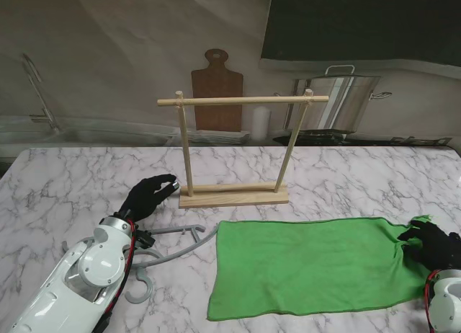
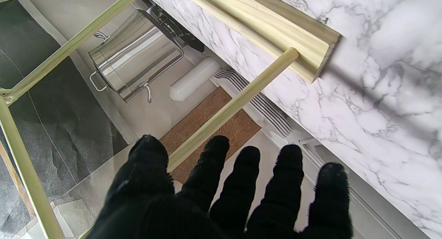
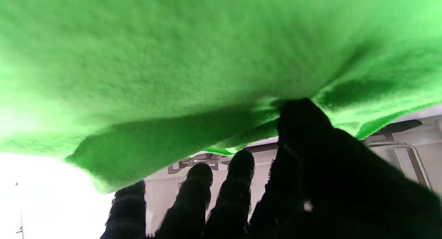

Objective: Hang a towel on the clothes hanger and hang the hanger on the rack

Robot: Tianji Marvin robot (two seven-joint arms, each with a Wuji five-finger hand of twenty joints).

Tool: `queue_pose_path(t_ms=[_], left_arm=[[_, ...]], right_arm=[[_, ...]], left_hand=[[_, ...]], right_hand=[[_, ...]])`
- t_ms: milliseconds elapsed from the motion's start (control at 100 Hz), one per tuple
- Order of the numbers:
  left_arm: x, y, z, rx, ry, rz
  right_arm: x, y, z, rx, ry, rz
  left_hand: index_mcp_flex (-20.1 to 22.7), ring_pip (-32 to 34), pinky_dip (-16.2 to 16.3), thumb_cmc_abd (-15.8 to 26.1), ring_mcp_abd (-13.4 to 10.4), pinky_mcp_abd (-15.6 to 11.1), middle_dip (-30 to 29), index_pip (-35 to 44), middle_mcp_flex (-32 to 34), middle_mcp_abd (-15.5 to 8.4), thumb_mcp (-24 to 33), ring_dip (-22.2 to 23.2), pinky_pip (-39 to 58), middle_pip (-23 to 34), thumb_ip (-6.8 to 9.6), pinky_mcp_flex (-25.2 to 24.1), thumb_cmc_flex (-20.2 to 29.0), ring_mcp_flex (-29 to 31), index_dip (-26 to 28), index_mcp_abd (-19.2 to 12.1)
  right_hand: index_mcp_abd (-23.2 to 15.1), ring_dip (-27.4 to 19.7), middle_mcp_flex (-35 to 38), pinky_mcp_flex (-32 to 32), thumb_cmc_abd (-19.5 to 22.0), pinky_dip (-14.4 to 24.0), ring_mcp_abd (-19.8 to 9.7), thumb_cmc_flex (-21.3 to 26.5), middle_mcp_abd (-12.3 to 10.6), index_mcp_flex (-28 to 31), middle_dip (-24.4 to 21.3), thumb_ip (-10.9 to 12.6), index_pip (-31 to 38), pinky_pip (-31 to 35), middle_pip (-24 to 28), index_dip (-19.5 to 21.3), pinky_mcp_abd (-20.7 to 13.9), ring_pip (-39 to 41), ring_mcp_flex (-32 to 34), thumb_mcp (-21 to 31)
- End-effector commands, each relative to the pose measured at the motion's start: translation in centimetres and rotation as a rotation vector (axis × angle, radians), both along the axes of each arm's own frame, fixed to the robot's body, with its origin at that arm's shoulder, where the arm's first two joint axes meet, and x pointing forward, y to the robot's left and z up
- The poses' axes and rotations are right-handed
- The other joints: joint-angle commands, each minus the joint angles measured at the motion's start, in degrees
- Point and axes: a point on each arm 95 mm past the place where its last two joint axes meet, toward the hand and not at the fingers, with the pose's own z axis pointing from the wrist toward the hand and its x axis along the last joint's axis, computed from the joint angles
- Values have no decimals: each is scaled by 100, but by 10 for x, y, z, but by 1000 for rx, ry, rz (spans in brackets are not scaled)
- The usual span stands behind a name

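The green towel (image 1: 310, 264) lies spread flat on the marble table, in front of the wooden rack (image 1: 234, 196). My right hand (image 1: 432, 245) is at the towel's right edge, where the cloth puckers toward it. In the right wrist view the thumb (image 3: 304, 121) presses into the bunched towel (image 3: 172, 76) over the other fingers. The grey clothes hanger (image 1: 178, 245) lies left of the towel, its hook beside my left forearm. My left hand (image 1: 148, 196) hovers open by the foot of the rack's left post, its fingers (image 2: 224, 183) spread before the post (image 2: 234, 104), holding nothing.
The rack's top bar (image 1: 243, 99) stands well above the table. Behind the table are a wooden cutting board (image 1: 216, 88), a steel pot (image 1: 346, 102) and a white roll (image 1: 259, 122). Bare marble (image 1: 72, 181) shows at the far left.
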Motion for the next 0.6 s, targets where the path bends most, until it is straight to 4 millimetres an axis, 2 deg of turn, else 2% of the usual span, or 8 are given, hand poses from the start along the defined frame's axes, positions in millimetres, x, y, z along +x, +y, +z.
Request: queue_pose_path(t_ms=[0,50,170,260,290,410,520,590], left_arm=[[0,-2,-2,-6,8,-9],[0,-2,-2,-7,6,-9],[0,-1,-1,-10,2,-8],[0,-1,-1,-11,0,-7],[0,-1,-1,-11,0,-7],[0,-1,-2,-11,-2,-7],[0,-1,-2,-11,-3,-7],[0,0,-2,-12,-5,-6]], right_arm=[[-10,9,-23,39,36,-5],[-9,11,-24,52,20,-6],[-5,17,-24,60,-23,-1],[-2,21,-21,55,-66,11],[-1,22,-20,52,-80,16],[3,25,-13,35,-120,38],[6,29,-7,15,-146,56],[7,32,-2,14,-151,63]], left_hand=[[-100,-27,86,382,-122,1,16,-32,-54,-95,-81,51,-126,-37,-131,-109,145,0,65,-46],[-96,-27,87,380,-116,0,16,-30,-59,-87,-82,52,-129,-38,-132,-107,140,-2,65,-38],[-102,-23,93,381,-126,4,18,-32,-54,-92,-84,54,-132,-35,-133,-106,128,5,64,-38],[-101,-23,96,386,-121,0,20,-30,-54,-98,-87,55,-133,-34,-134,-106,110,3,65,-42],[-99,-22,97,382,-129,0,20,-29,-53,-92,-86,55,-133,-34,-134,-106,108,6,65,-40],[-97,-27,101,385,-131,-6,22,-28,-53,-94,-83,54,-135,-34,-134,-110,103,-4,66,-38],[-99,-24,106,377,-98,-1,24,-28,-41,-96,-83,57,-133,-30,-134,-103,102,3,66,-40],[-99,-16,107,377,-125,-6,24,-28,-44,-94,-81,61,-135,-32,-133,-103,100,12,66,-45]], right_hand=[[264,90,285,94,-177,-125,-251,224,-146,915,181,-170,641,-31,452,139,-155,64,273,-88],[425,143,755,164,-61,-201,-277,320,-51,1015,268,-170,662,44,682,338,-187,145,493,-116],[567,317,2185,246,207,-477,-76,518,315,1022,341,-104,570,523,833,1209,-237,412,909,-342],[591,394,2959,327,337,-523,-23,574,557,965,466,-93,586,754,952,1456,-273,568,1157,-423],[622,463,3178,286,362,-520,-16,611,639,969,642,-71,536,1044,948,1575,-271,674,1252,-470],[806,742,3599,281,436,-584,93,659,992,936,1061,-69,568,1912,1271,1931,-129,1170,1696,-459],[1078,1365,3791,438,483,-311,374,721,1439,930,1585,-68,583,2961,1988,2384,199,1935,2412,-392],[1219,1685,3863,404,496,-270,487,764,1614,921,1858,-72,575,3179,2442,2504,290,2234,2697,-346]])
